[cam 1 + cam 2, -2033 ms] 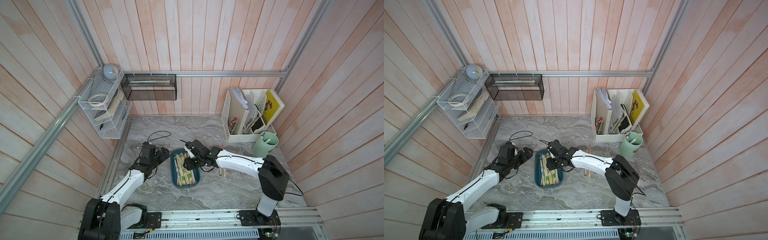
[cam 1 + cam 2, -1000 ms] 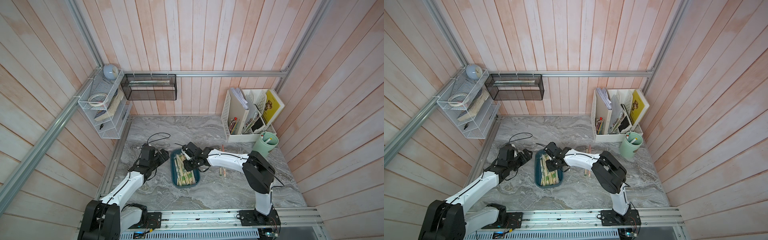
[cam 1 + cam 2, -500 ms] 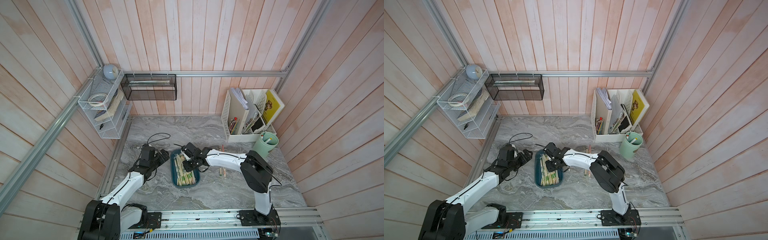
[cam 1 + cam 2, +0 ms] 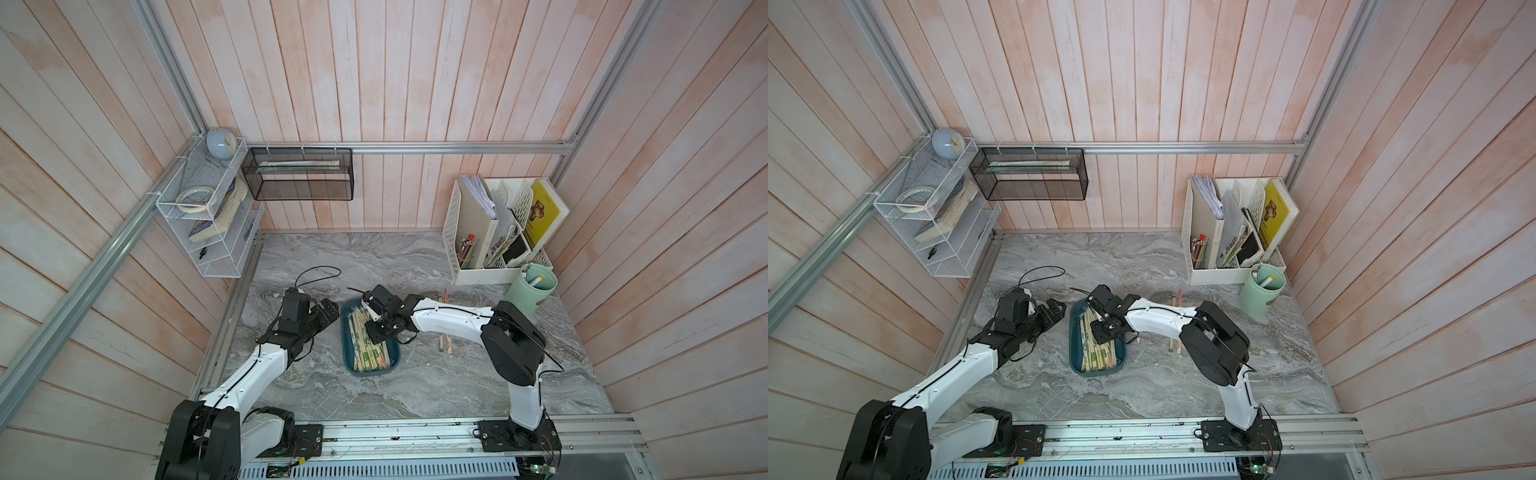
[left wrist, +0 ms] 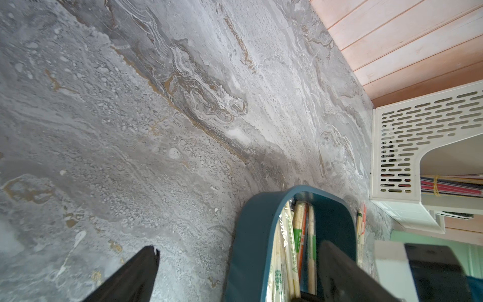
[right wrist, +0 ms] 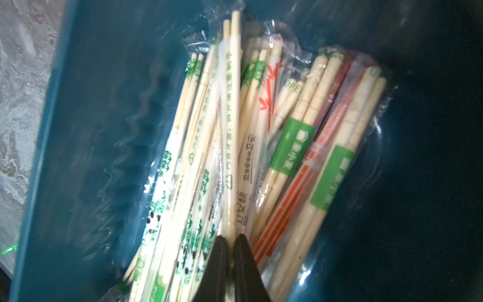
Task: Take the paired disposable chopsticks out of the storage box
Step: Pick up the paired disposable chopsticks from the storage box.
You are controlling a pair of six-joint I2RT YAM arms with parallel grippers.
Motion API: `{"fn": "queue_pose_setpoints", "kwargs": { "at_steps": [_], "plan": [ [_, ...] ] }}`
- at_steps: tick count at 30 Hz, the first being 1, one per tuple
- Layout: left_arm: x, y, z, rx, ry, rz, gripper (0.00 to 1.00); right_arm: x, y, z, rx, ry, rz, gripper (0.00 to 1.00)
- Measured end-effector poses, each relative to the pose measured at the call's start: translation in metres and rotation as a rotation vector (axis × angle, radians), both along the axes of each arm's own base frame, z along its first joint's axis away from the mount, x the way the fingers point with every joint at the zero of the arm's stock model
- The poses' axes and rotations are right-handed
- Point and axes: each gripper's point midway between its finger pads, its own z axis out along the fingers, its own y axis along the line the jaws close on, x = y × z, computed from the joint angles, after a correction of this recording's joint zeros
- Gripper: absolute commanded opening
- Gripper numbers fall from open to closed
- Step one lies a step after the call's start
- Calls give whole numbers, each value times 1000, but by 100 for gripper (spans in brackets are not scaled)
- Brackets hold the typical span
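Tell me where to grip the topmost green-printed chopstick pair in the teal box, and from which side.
Pinch the topmost pair across its shaft, coming down from above: it lies atop the pile, and the storage box walls likely block a sideways approach. The right gripper is shut on it so.

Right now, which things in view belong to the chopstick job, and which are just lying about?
Job: storage box; paired disposable chopsticks in it; right gripper, shut on one pair; left gripper, open near the box; pairs already out on the table.
Lying about: file organiser, green cup, mesh basket, wire shelf, clock.
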Motion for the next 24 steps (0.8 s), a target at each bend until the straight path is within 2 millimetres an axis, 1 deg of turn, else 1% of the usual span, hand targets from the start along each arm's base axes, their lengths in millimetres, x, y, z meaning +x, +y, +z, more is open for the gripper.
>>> {"fn": "queue_pose_setpoints", "kwargs": {
  "at_steps": [5, 17, 24],
  "plan": [
    [1, 0, 1, -2, -5, -1, 100, -1, 4, 7, 27, 2, 2, 4],
    [2, -1, 3, -7, -12, -5, 100, 4, 22, 43, 174, -4, -9, 4],
    [2, -2, 2, -8, -12, -6, 100, 10, 22, 62, 269, 5, -38, 4]
  ]
}}
